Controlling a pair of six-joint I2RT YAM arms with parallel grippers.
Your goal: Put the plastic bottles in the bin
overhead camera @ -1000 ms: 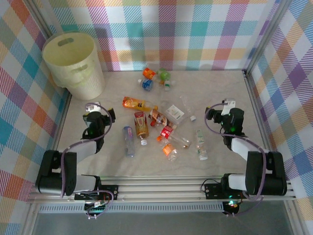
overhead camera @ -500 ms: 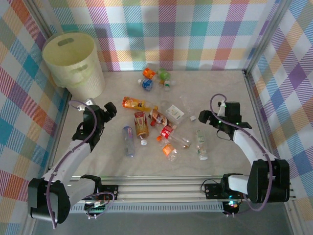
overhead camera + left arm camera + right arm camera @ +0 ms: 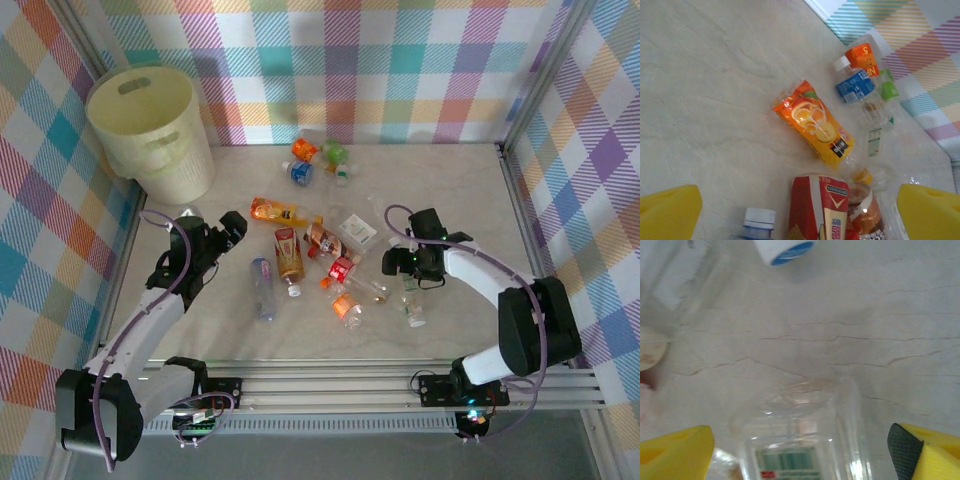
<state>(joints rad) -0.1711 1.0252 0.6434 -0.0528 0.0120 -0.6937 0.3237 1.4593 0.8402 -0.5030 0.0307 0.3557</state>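
Top external view. Stock on the pale marbled surface [image 3: 470, 190], plaid walls around.

1. Bin [image 3: 178, 165]: cream-yellow, upright, far left corner, well apart from both tools.

2. Plastic bottles: all lying on the surface.
- Far group by the back wall, close together: far orange bottle [image 3: 304, 150], blue-label bottle [image 3: 299, 173], green bottle [image 3: 335, 155].
- Middle group: orange juice bottle [image 3: 278, 211], red-label bottle [image 3: 289, 255], and white-capped clear bottle [image 3: 263, 287] just left of the red one.
- Right of these: flattened clear bottle [image 3: 356, 232], several bottles with red and orange labels bunched together, and green-print clear bottle [image 3: 411, 296] at the near right of the cluster.

3. Left tool [image 3: 230, 228]: just left of the orange juice bottle. Jaws spread wide, holding nothing. Left wrist view: yellow fingers [image 3: 667, 210] in the two lower corners, with the red-label bottle and the white cap between them and the orange juice bottle beyond.

4. Right tool [image 3: 400, 262]: at the far end of the green-print clear bottle. Right wrist view: jaws apart, one on each side of that bottle's end with a gap on each side, so not gripping. A white cap [image 3: 784, 250] with a blue band lies beyond; I cannot tell whether it is loose.
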